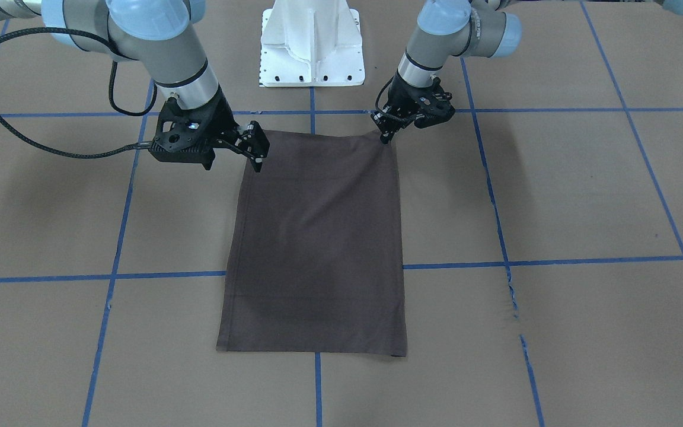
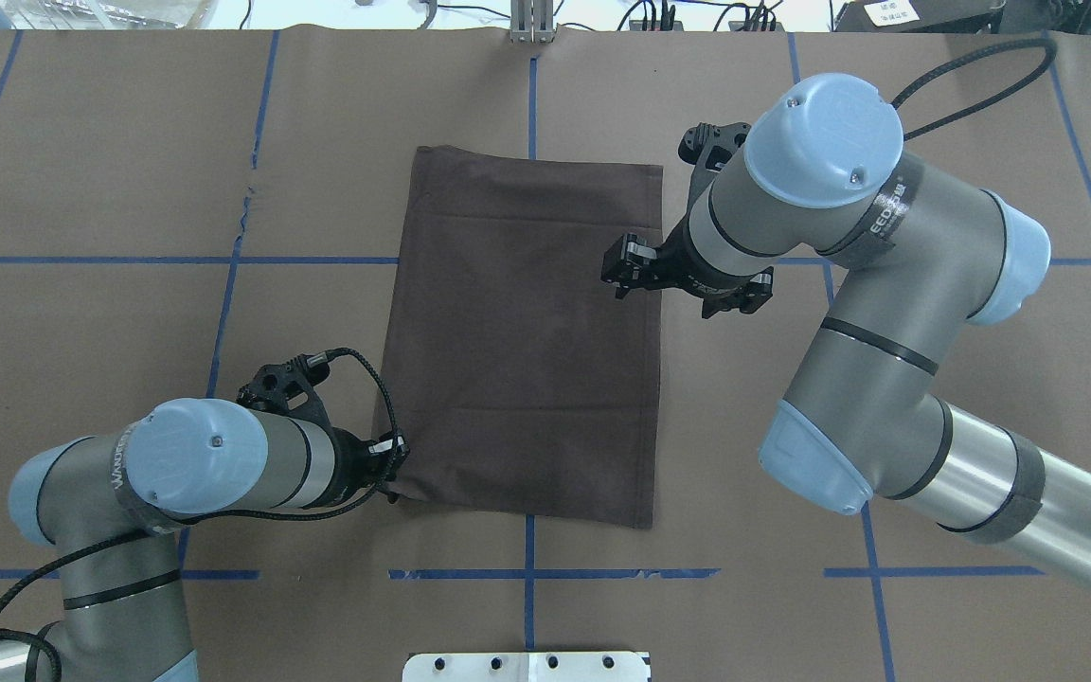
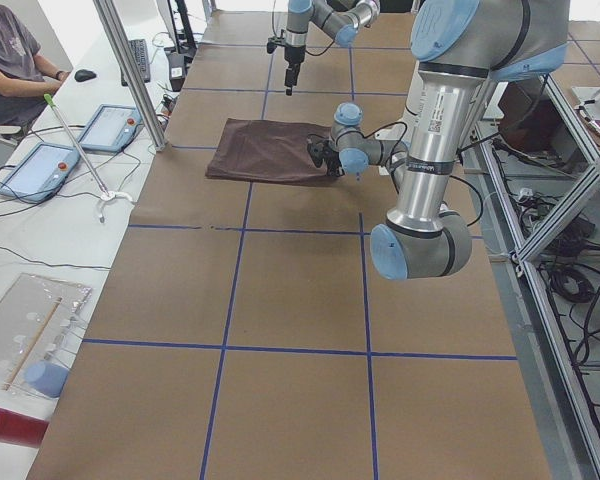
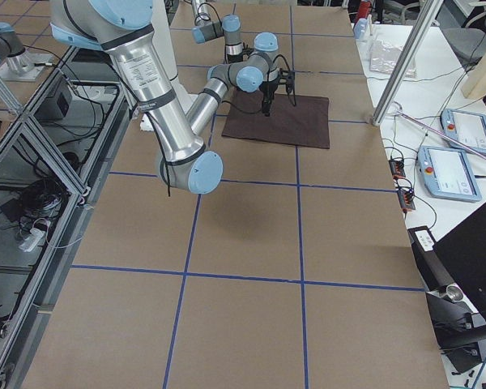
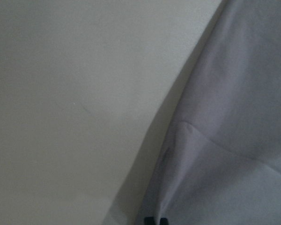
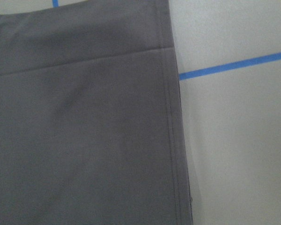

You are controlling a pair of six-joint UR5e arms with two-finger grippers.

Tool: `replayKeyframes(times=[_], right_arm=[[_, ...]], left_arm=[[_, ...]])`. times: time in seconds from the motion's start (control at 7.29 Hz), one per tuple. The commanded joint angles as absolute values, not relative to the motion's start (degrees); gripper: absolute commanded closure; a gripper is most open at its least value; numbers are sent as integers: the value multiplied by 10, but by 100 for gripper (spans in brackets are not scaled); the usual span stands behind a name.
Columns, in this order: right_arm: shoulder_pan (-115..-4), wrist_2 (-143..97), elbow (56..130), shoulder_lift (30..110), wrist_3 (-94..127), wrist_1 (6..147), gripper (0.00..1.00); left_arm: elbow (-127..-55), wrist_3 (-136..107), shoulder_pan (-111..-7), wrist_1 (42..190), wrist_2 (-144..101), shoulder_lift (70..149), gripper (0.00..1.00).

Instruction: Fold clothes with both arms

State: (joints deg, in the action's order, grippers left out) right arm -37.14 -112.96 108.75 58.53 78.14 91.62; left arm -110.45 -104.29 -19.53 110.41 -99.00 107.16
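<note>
The dark brown-grey T-shirt of thin soft fabric lies flat in the middle of the brown paper-covered table, already folded to a narrow rectangle. Its long axis runs straight away from the robot, across a line of the blue tape grid. The black two-finger left gripper is down at the corner nearest the robot on its own side. In the left wrist view its fingertips sit close together with the cloth gathering toward them, so it looks clenched on that corner. The black two-finger right gripper hangs raised above the shirt's right long edge and grasps nothing. Its jaws look parted, though no view shows this clearly. The right wrist view shows only the stitched hem and bare paper beside it. By my judgement the coming fold turns on the near short edge. The left side is held, but the matching near right corner lies free, below the right gripper and nearer the robot. That gripper needs to drop there before both carry the edge away along the long axis. Nothing stands in the way. The white metal pedestal sits apart from the near edge, and a seated person is off the table.
</note>
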Motion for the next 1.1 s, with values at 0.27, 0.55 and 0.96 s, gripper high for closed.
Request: replayKeyframes(times=[0.27,0.55,0.96], right_arm=[[-230,-1008,1124,619,1044,917,0],[-170,-992,1108,615,1124,925,0],[-151,-969,1057,611,1113,923,0]], left_arm=[[-1124,-1035,-195,1087,-997,1073,100],[-1122,-1035,-194,1088,-995,1076,100],[-1123,-1036,-193,1087,-995,1078,100]])
